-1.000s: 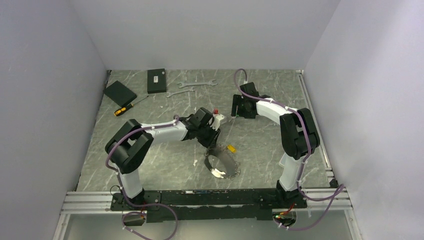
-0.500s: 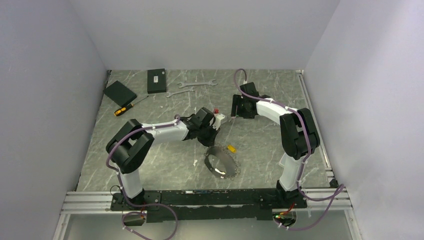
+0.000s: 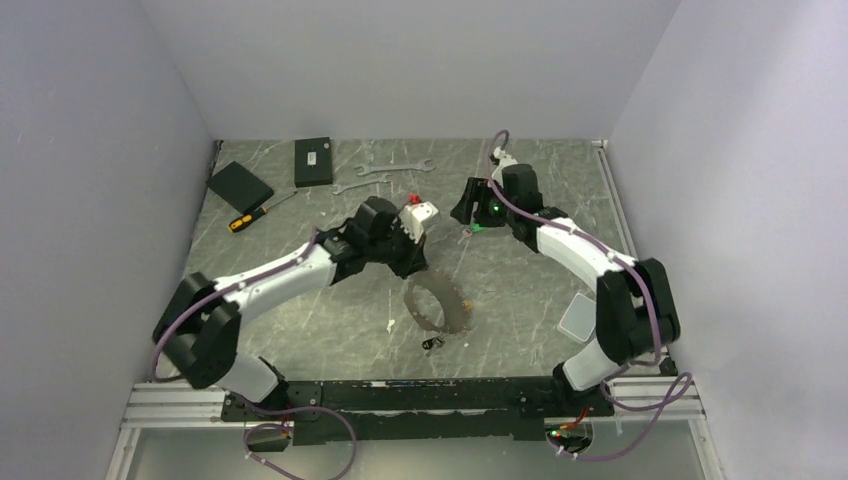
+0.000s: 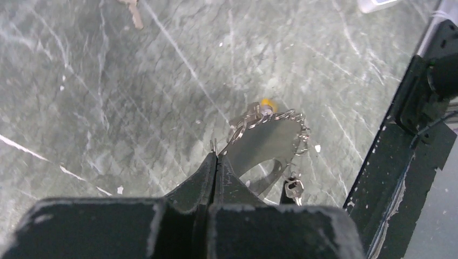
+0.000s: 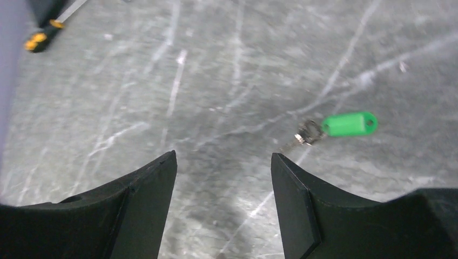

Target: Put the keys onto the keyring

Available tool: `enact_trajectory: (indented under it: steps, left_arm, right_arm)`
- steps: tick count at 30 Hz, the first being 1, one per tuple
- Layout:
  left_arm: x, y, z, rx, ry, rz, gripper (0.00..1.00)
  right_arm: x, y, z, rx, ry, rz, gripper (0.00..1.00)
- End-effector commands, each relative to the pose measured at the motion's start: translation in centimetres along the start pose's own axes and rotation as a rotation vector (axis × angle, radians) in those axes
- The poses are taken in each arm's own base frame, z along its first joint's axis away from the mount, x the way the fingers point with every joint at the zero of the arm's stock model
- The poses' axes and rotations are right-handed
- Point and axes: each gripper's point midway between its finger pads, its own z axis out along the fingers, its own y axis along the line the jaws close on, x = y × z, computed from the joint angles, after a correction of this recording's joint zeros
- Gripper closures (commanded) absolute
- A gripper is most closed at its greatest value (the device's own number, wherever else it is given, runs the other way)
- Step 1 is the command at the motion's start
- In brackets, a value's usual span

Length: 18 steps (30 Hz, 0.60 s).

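Note:
The keyring [image 4: 270,145] is a wide metal ring carrying a chain, a yellow tag [image 4: 265,102] and a black-headed key [image 4: 291,189]. My left gripper [image 4: 216,156] is shut on the ring's thin wire edge. From above, the keyring [image 3: 435,302] hangs tilted just below the left gripper [image 3: 412,265]. The keys [image 5: 308,132], silvery with a bright green tag [image 5: 348,123], lie flat on the table to the upper right of my right gripper [image 5: 224,156]. That gripper is open, above bare table, with nothing between its fingers. From above, the right gripper [image 3: 470,212] hovers at centre back.
Two silver wrenches [image 3: 395,168] lie at the back, beside two black boxes [image 3: 313,161] [image 3: 240,184] and a yellow-handled screwdriver [image 3: 250,215]. A pale flat lid [image 3: 580,318] sits beside the right arm's base. The black frame rail [image 4: 399,162] runs close to the ring.
The left gripper has shut on the keyring and drawn it up and back from the table. Both arms have shifted, and the right gripper now sits slightly further back.

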Motion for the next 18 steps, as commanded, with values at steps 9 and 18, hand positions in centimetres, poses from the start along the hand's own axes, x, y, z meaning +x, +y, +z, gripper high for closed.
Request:
enact_trajectory:
  steps: [9, 18]
  left_arm:
    - [-7.2, -3.6, -8.9, 0.121, -0.566, 0.415, 1.00]
    - [-9.2, -6.8, -14.8, 0.207, -0.862, 0.496, 1.00]
  right_arm:
    - [-5.2, 9.5, -8.2, -0.467, -0.338, -0.216, 0.32]
    - [-3.2, 16.3, -14.9, -0.833, -0.404, -0.420, 0.34]
